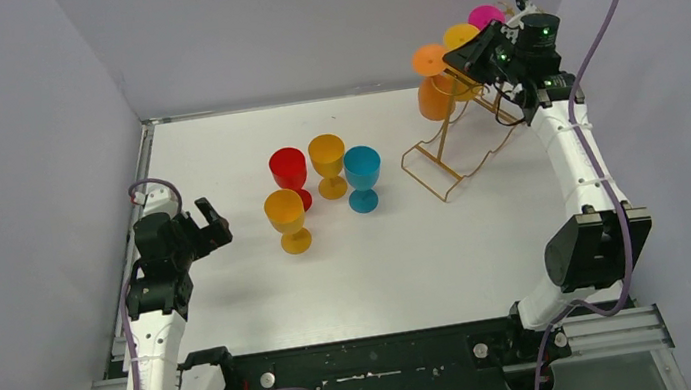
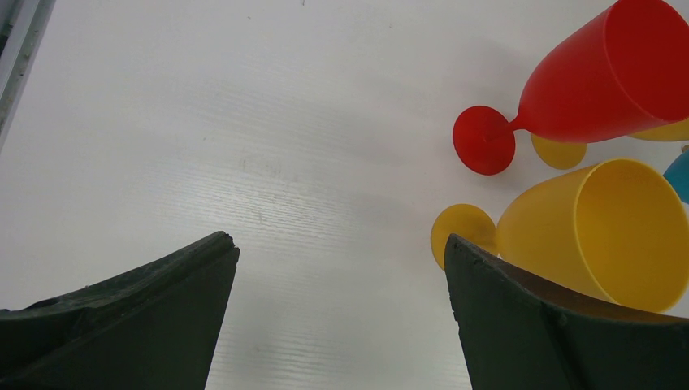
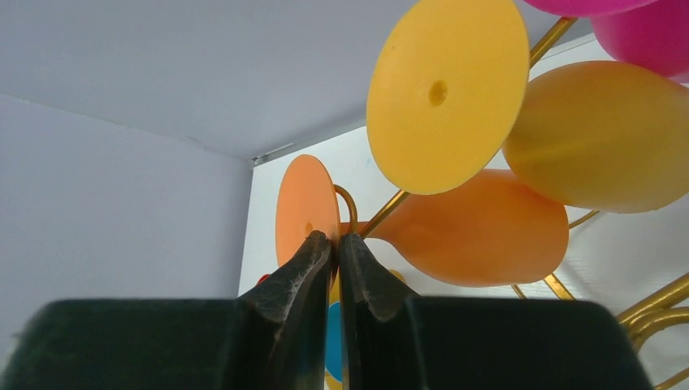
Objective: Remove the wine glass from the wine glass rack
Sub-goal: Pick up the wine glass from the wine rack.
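Rack of thin gold-yellow wire (image 1: 440, 178) stands at the far right of the white tabletop (image 1: 383, 281). Three plastic wine glasses hang from its top bar, feet up: an orange wine glass (image 1: 433, 101), a yellow wine glass (image 1: 460, 36) and a magenta wine glass (image 1: 485, 15). The right claw (image 3: 335, 240) is up at the orange wine glass. Its fingers stand nearly together with only a thin slit between them, and the tips close on the edge of the round foot, one on each side of it. The left claw (image 1: 216, 224) hovers over the near left of the tabletop, fingers wide apart and holding nothing. Near it stand a red plastic goblet (image 1: 288, 167), a blue plastic goblet (image 1: 362, 166) and two yellow plastic goblets (image 1: 285, 213).
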`<state>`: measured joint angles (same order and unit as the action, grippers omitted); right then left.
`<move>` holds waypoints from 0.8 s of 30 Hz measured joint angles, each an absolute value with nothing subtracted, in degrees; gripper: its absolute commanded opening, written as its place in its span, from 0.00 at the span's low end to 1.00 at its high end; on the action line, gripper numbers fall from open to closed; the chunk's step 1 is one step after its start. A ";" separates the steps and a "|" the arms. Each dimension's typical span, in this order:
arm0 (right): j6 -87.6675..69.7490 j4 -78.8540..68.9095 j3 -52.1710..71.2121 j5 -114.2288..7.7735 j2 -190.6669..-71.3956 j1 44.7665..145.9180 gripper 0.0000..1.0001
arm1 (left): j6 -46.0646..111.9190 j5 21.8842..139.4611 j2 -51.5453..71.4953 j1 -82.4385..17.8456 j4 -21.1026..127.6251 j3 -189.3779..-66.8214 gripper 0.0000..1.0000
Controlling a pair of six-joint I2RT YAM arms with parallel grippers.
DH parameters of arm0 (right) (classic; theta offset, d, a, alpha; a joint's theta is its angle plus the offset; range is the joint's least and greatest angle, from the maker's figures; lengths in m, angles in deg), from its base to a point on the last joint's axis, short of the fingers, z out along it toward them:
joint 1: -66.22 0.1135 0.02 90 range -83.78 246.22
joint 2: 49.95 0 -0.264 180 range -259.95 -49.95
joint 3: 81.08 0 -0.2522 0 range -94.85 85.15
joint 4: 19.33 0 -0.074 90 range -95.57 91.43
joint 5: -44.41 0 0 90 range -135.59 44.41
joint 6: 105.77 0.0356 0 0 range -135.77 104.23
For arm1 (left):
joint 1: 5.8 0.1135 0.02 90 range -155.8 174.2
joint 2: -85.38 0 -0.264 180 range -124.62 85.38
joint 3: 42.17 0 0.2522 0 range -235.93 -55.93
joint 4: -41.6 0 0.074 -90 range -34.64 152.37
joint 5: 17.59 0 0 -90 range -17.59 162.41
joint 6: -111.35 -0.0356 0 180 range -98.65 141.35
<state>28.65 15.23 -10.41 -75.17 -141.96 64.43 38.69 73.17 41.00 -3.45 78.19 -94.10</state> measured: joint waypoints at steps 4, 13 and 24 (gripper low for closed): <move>30.70 13.33 -8.60 -75.56 -141.28 64.41 0.00 | 38.69 73.17 41.00 -3.45 78.19 -94.10 0.98; 39.45 3.58 -0.30 -76.81 -137.70 63.71 0.00 | 38.69 73.14 41.00 -3.45 78.19 -94.10 0.97; 49.00 -5.12 5.04 -75.89 -136.41 63.60 0.00 | 38.69 73.17 41.00 -3.45 78.19 -94.10 0.97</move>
<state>49.00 -5.12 5.04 -75.89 -136.41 63.60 38.69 73.17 41.00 -3.45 78.19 -94.10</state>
